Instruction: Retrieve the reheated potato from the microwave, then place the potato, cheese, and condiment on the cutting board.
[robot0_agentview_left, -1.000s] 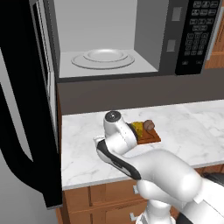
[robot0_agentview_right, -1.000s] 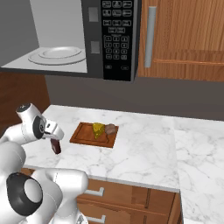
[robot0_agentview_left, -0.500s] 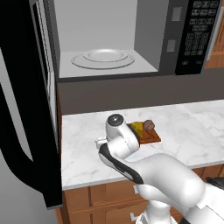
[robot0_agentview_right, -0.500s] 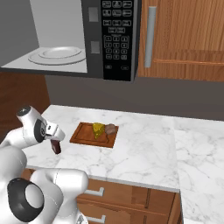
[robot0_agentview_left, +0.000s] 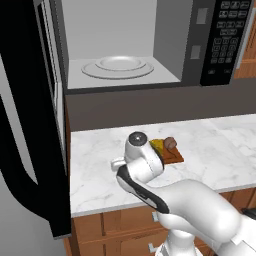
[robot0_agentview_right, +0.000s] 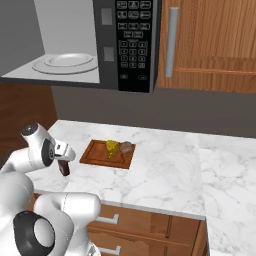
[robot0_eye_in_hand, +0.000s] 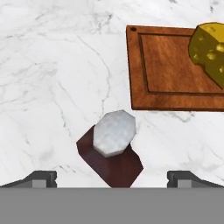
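- The condiment (robot0_eye_in_hand: 113, 151) stands upright on the marble counter (robot0_agentview_right: 165, 175), just off the near-left corner of the cutting board (robot0_agentview_right: 95, 154), not yet on it. The gripper (robot0_eye_in_hand: 112, 178) hangs straight above the bottle with its fingers spread wide, one on each side of the pale cap, and nothing is between them yet.
- The bottle is small and narrow-necked. If the hand drops off-centre, I judge a fingertip could land on the cap and tip the bottle over onto the counter.
- A grip taken only on the cap or neck looks risky; the bottle might swing or slip during the lift.
- The cheese (robot0_agentview_right: 112, 148) and the potato (robot0_agentview_right: 126, 147) already sit together toward the right part of the board. A careless set-down there could knock them, so the bare left part looks safer.
- The arm folds forward over the counter edge, its hand (robot0_agentview_right: 61, 152) pointing down.
- The microwave (robot0_agentview_left: 125, 45) stands open above, an empty plate on its turntable.
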